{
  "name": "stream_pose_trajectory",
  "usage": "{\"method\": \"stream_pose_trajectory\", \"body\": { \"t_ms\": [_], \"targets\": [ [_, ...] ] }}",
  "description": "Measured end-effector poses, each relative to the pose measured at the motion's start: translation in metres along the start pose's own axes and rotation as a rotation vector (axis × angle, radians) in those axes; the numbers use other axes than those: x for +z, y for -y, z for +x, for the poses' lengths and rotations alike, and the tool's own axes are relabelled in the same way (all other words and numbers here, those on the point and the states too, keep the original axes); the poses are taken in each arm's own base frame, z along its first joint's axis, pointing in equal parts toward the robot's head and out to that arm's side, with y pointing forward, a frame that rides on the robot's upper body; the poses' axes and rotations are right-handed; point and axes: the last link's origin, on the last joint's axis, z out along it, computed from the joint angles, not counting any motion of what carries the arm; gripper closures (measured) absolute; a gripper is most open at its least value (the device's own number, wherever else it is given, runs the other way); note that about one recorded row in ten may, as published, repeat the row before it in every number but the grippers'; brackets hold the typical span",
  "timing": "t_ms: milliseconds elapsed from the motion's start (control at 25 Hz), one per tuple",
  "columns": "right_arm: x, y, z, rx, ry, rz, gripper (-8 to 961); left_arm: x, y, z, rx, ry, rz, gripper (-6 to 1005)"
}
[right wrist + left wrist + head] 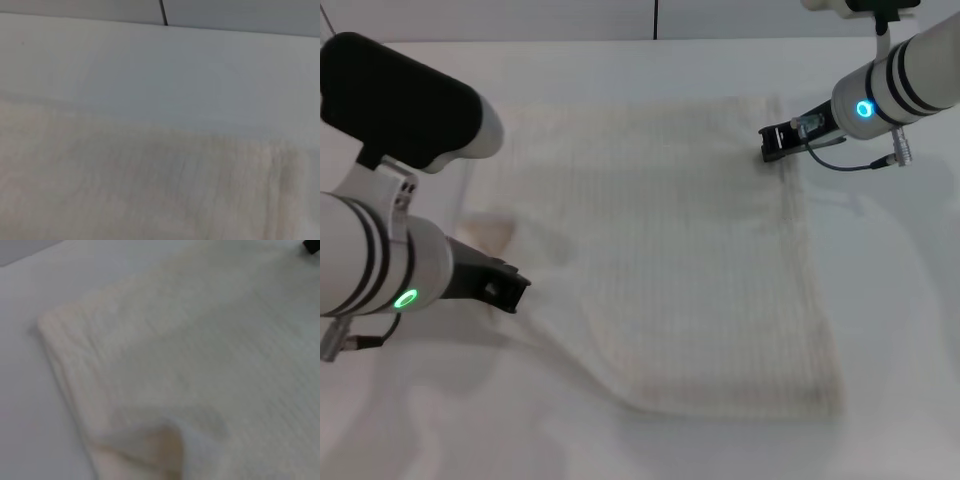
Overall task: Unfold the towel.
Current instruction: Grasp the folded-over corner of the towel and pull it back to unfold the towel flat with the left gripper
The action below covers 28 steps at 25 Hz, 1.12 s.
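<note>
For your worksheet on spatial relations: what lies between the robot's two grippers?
Head view: only the towel spans between the left gripper and right gripper; nothing else lies there.

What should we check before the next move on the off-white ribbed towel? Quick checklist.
1. Off-white ribbed towel lies on the white table: ok.
2. Towel flat: not ok, left side rumpled and lifted.
3. Left gripper at the towel's left edge: ok.
4. Right gripper at the far right corner: ok.
5. Grip on cloth, either side: cannot tell.
6. Red tag found: cannot tell.
</note>
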Motion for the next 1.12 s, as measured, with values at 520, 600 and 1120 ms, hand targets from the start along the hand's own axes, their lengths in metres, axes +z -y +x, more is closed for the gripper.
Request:
{"method": "stream_pose_trajectory", "body": {
  "t_ms": [520,600,1120],
  "targets": [
    [-0.001,0.001,-0.001,-0.006,-0.001,0.0,887,-0.004,0.009,-0.017,-0.048,0.073,0.015,943],
    [-0.001,0.001,-0.001,-0.007,-0.002,0.0,886,-0.005,0.009,-0.021,-0.053,0.098,0.014,943],
    [-0.001,0.0,0.0,-0.009,-0.012,-0.004,879,0.007,0.011,-0.025,-0.065,0.129,0.016,912]
  ]
}}
